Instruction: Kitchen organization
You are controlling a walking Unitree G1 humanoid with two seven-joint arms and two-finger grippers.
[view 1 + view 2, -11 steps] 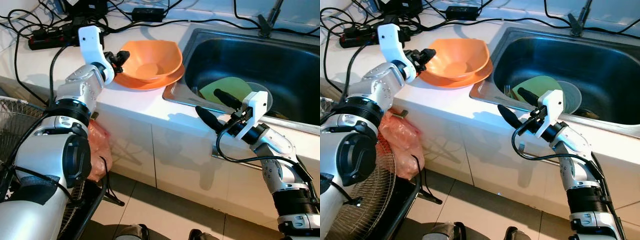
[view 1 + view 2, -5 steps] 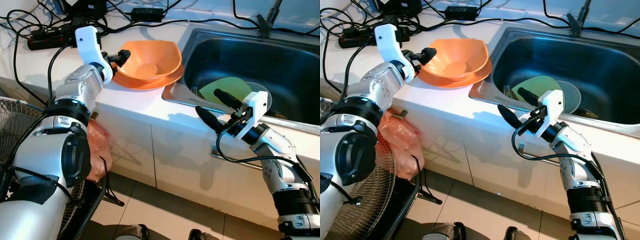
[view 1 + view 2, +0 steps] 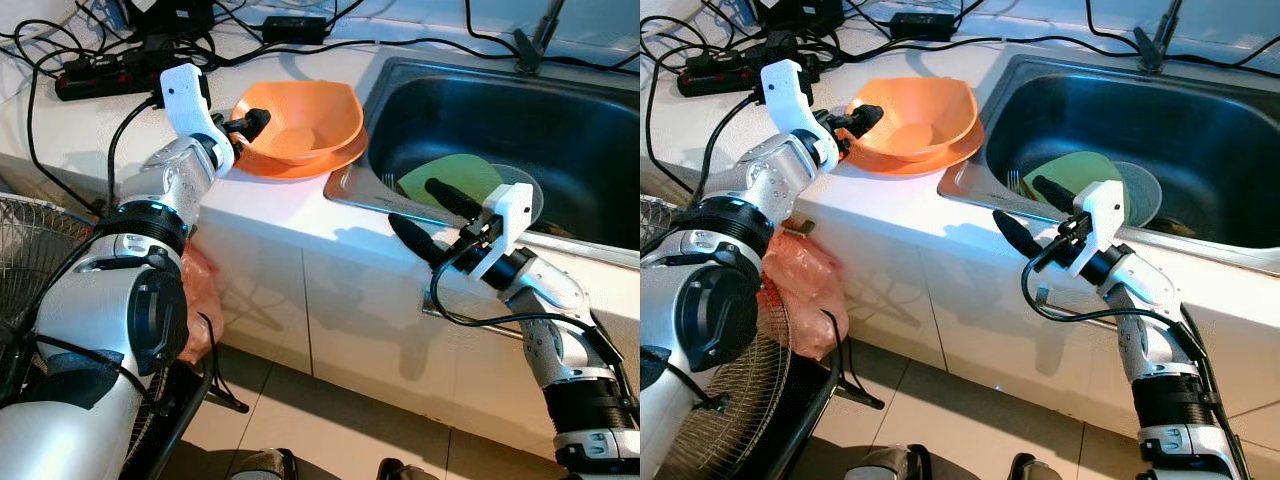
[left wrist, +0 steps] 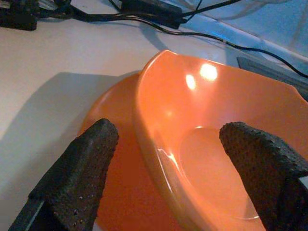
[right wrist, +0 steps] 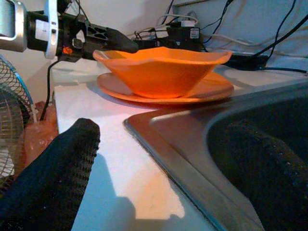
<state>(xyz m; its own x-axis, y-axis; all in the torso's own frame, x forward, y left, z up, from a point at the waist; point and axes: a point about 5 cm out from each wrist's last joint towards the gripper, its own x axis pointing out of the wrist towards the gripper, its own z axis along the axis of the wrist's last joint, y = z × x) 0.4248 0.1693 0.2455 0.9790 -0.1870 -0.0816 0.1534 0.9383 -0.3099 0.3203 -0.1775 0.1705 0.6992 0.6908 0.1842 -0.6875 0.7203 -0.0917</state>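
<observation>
An orange bowl [image 3: 300,115] rests in an orange plate [image 3: 300,166] on the white counter, just left of the steel sink [image 3: 570,110]. My left gripper [image 3: 252,127] is open at the bowl's left rim. In the left wrist view its fingers [image 4: 86,163] stand one on each side of that rim, one outside over the plate [image 4: 120,183] and one over the bowl's inside [image 4: 202,125]. My right gripper [image 3: 412,203] hangs open above the counter's front edge by the sink's near left corner, holding nothing. A green plate [image 3: 450,178] and a clear bowl [image 3: 532,185] lie in the sink.
A power strip [image 3: 100,78] and black cables run along the back of the counter. A wire fan [image 3: 25,260] stands on the floor at the left, and a pink bag hangs on the counter's front beside it. A fork [image 3: 1014,182] lies beside the green plate.
My left gripper has moved only slightly at the bowl, and its fingers now stand on either side of the rim. The right gripper has hardly moved.
</observation>
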